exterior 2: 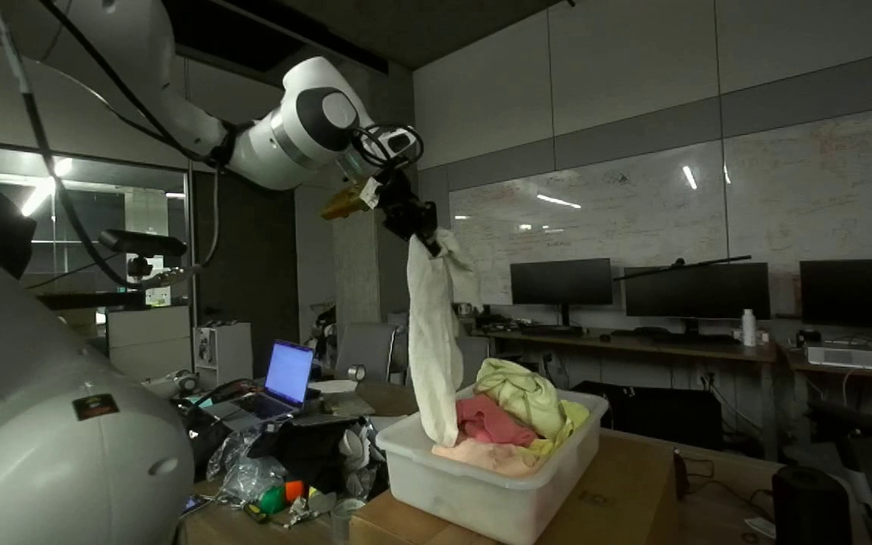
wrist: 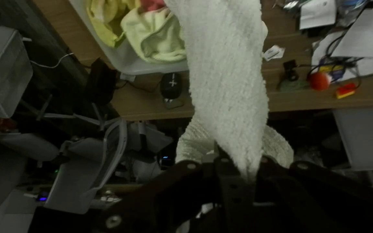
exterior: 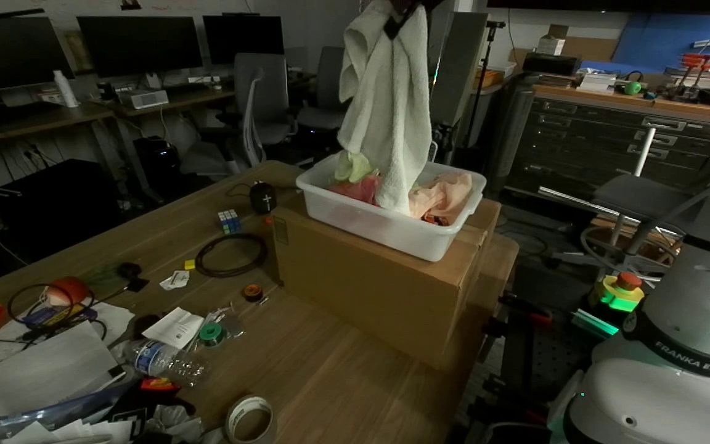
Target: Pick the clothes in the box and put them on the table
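A large white cloth (exterior 2: 432,348), one of the clothes, hangs from my gripper (exterior 2: 434,244), whose fingers are shut on its upper part. The cloth drops in long folds, and its lower end reaches into the white box (exterior: 367,225); whether it rests on the contents I cannot tell. Inside the box lie a yellow-green cloth (exterior 2: 530,393), a reddish-pink one (exterior 2: 493,420) and a peach one (exterior: 447,191). In the wrist view the white cloth (wrist: 225,64) covers the middle and hides part of the box. The wooden table (exterior: 324,370) spreads below.
Under the box stands a brown cardboard box (exterior: 361,290) at the table's edge. A coiled cable (exterior: 232,254), a puzzle cube (exterior: 229,221), a black speaker (exterior: 263,197), a plastic bottle (exterior: 167,364) and a tape roll (exterior: 250,419) lie on the table. A laptop (exterior 2: 288,371) sits further off.
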Controlling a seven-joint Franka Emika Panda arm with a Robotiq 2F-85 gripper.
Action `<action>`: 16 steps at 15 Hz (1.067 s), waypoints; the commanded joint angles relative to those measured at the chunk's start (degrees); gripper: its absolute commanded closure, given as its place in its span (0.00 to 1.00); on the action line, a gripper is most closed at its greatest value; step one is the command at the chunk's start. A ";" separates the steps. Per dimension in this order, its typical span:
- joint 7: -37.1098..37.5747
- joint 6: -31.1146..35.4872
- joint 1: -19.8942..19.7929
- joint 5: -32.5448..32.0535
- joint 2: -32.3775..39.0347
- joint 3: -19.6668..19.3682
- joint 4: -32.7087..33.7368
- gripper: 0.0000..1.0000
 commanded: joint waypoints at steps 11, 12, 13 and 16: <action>-26.49 -10.11 22.78 20.59 16.73 -3.15 14.26 0.97; -28.70 -11.06 23.71 21.95 18.11 -3.15 15.26 0.97; -30.63 -12.66 24.37 22.66 19.62 -2.91 16.48 0.97; -33.17 -17.73 24.26 19.43 23.81 -0.90 19.50 0.91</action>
